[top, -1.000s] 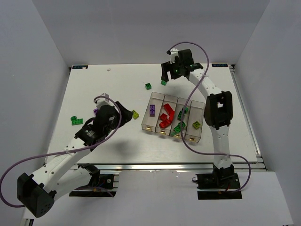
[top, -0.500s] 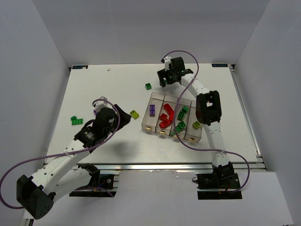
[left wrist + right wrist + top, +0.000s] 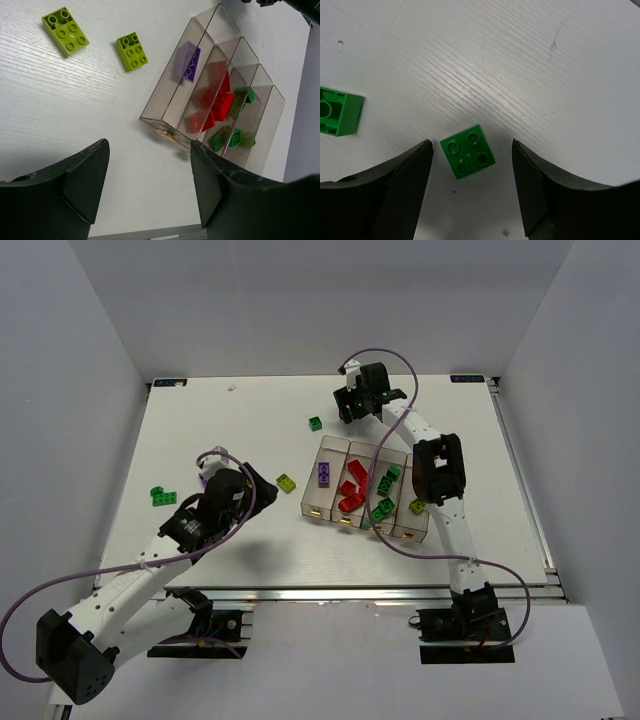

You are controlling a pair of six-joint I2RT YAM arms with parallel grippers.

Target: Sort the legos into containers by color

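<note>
My right gripper (image 3: 347, 412) is open over the far middle of the table. In the right wrist view a dark green 2x2 lego (image 3: 468, 151) lies flat between its open fingers (image 3: 471, 145), touching neither. My left gripper (image 3: 262, 478) is open and empty, just left of the four joined bins (image 3: 316, 498). Its wrist view (image 3: 149, 145) shows the bins (image 3: 165, 97) holding a purple lego (image 3: 190, 61), red legos (image 3: 216, 100) and green ones (image 3: 240, 96). Two yellow-green legos (image 3: 65, 31) (image 3: 132, 51) lie loose to the left of them.
Another green lego (image 3: 315, 423) lies left of the right gripper; it shows on its side in the right wrist view (image 3: 337, 111). Green legos (image 3: 160, 496) sit at the table's left. A purple lego (image 3: 205, 478) peeks out behind the left arm.
My right gripper has swung left and a little nearer, coming over the dark green lego. The left arm has barely moved.
</note>
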